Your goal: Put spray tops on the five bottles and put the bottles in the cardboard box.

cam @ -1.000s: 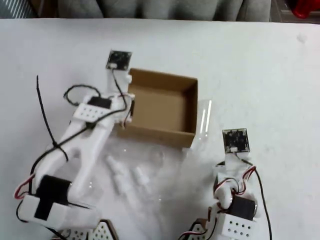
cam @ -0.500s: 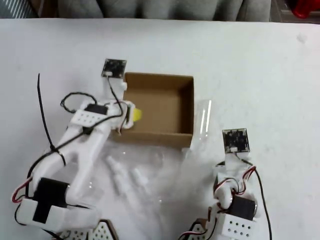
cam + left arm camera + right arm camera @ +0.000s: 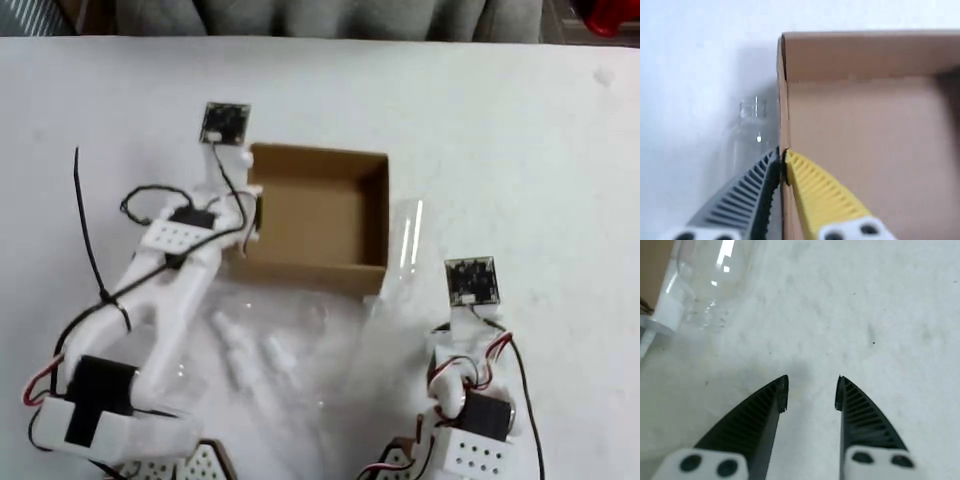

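cardboard box (image 3: 310,272): one, sitting open on the desk (image 3: 520,120)
left gripper (image 3: 781,156): jaws pinching the box's side wall, yellow inside, grey outside
right gripper (image 3: 811,389): jaws spread, hanging over bare desk
clear bottle (image 3: 408,238): one lying just beside the box on the right arm's side
spray tops (image 3: 238,345): two lying before the box

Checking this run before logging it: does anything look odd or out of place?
The left gripper is clamped on the side wall of the cardboard box, yellow finger inside, grey one outside, not on a bottle. A clear bottle is just outside that wall.
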Robot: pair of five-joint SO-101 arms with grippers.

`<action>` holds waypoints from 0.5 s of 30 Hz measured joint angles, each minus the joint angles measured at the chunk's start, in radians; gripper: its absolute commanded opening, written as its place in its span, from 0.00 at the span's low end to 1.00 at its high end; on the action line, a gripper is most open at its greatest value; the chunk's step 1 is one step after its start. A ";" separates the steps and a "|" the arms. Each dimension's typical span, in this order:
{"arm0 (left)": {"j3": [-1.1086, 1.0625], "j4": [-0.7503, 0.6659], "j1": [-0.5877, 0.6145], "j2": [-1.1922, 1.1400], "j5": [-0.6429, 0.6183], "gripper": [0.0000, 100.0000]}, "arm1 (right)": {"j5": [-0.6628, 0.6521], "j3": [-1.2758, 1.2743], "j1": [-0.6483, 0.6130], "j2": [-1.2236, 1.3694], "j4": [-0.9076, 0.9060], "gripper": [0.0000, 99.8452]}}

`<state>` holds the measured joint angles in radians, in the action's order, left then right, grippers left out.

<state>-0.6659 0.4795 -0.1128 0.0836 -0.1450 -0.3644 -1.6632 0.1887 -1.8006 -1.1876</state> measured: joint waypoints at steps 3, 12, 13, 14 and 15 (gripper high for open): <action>0.000 -0.041 0.000 0.000 0.000 0.02 | 0.000 0.000 0.000 0.000 0.000 0.13; 0.000 -0.195 0.005 0.000 -0.138 0.02 | 0.000 0.000 0.000 0.000 0.000 0.14; 0.000 -0.207 0.005 0.000 -0.147 0.02 | 0.000 0.000 0.000 0.000 0.000 0.14; 0.000 -0.218 0.005 0.000 -0.160 0.02 | 0.000 0.000 0.000 0.000 0.000 0.14; 0.000 -0.227 0.005 0.000 -0.169 0.02 | 0.000 0.000 0.000 0.000 0.000 0.14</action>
<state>-0.6659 0.2524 -0.1082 0.0836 -0.3138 -0.3644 -1.6632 0.1887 -1.8006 -1.1876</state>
